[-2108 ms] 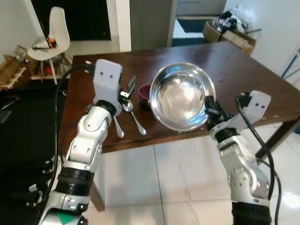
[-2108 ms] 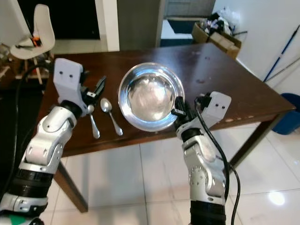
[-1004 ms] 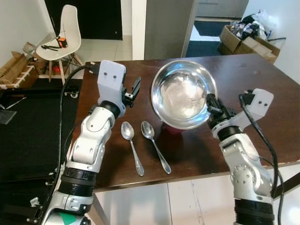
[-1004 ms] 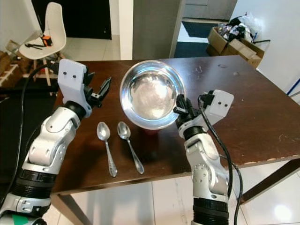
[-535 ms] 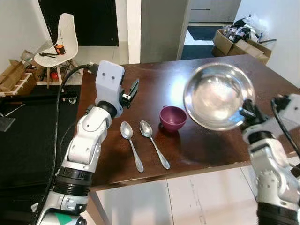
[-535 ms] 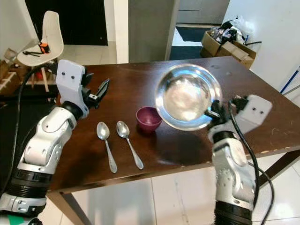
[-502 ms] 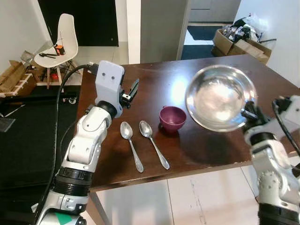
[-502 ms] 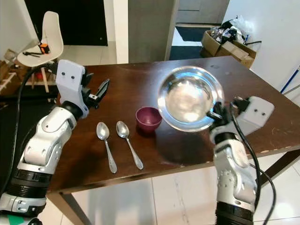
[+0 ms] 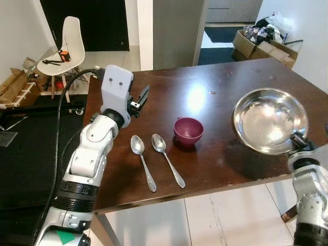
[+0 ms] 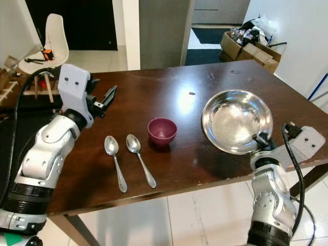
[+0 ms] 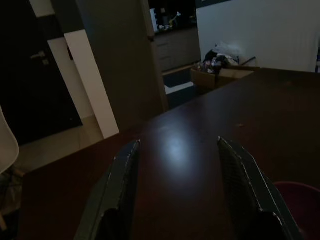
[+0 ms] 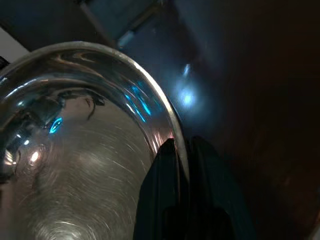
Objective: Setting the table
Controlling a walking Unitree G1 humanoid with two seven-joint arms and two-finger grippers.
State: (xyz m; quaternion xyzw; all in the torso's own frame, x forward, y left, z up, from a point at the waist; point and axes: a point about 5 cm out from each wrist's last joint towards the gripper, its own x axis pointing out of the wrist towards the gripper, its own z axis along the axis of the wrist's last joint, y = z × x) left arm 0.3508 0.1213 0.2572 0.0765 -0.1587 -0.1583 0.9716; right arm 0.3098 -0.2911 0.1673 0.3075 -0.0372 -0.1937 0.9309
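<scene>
Two sets of jaws are working here. The right gripper (image 10: 258,138) is pinching the near rim of the steel bowl (image 10: 237,121), one finger inside the rim and one outside, as the right wrist view shows. A moment ago it was carrying that bowl high and tipped toward the camera, above the middle of the bench (image 10: 169,92). Now the bowl is lower at the right side, still tipped toward the camera and held above the wood. The left gripper (image 9: 139,97) is hovering above the far left part of the bench with its jaws spread and holding nothing, much as it was before.

Moving outward, the small maroon bowl (image 10: 162,130) is standing at the middle, now uncovered and well left of the steel bowl. Two spoons (image 10: 127,161) are lying side by side just left of it, handles pointing toward the near edge. Beyond the bench, a white chair (image 9: 64,41) is standing at the far left and cardboard boxes (image 9: 266,43) are sitting at the far right.

Judging by this, the bowl placement is nearly finishing, with the lowering and release remaining.
</scene>
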